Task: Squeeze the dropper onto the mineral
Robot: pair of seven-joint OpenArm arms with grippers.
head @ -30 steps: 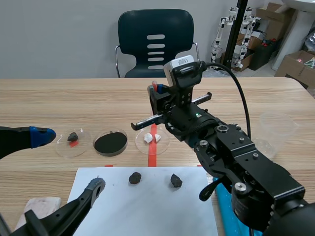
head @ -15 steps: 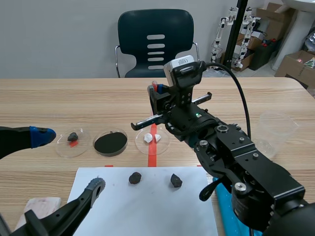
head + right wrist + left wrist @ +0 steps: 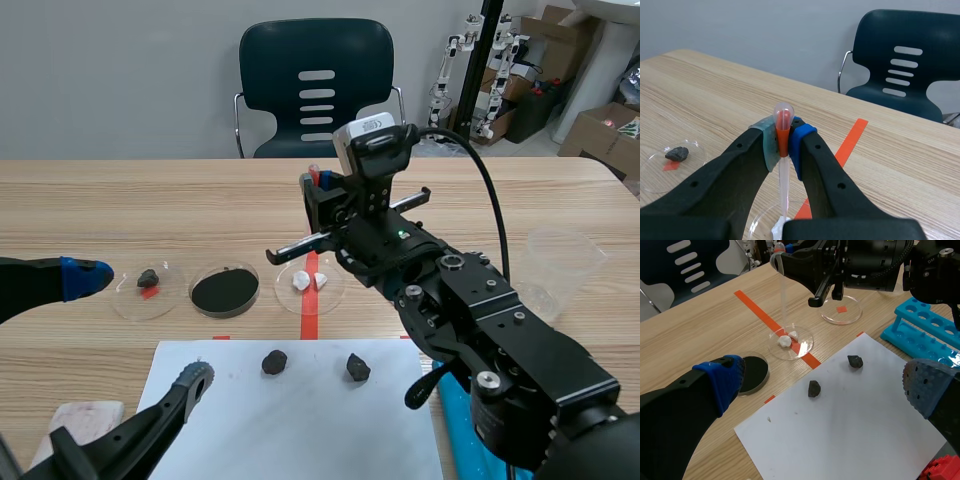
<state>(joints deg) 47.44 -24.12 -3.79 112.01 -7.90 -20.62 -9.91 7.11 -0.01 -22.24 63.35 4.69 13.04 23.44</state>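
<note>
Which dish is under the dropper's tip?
The dropper ends over the clear dish with white lumps. Others: a black dish, one with a dark stone, one with only a red mark.

In a row on table (image 3: 150, 210): left dish (image 3: 170, 296) with rock (image 3: 148, 277), middle dish (image 3: 192, 288) with powder (image 3: 225, 291), right dish (image 3: 332, 288) with mineral (image 3: 301, 282), below dropper (image 3: 783, 127) in right gripper (image 3: 783, 143). Nearer: paper (image 3: 290, 430), with lump (image 3: 274, 361) left of second lump (image 3: 358, 367). Right of paper: rack (image 3: 920, 325).

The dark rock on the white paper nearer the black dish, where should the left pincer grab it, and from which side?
Across its middle, from straight above. The dark rock is a small squat lump lying on the white paper with bare paper all round, so the open left pincer can likely straddle it.
</note>
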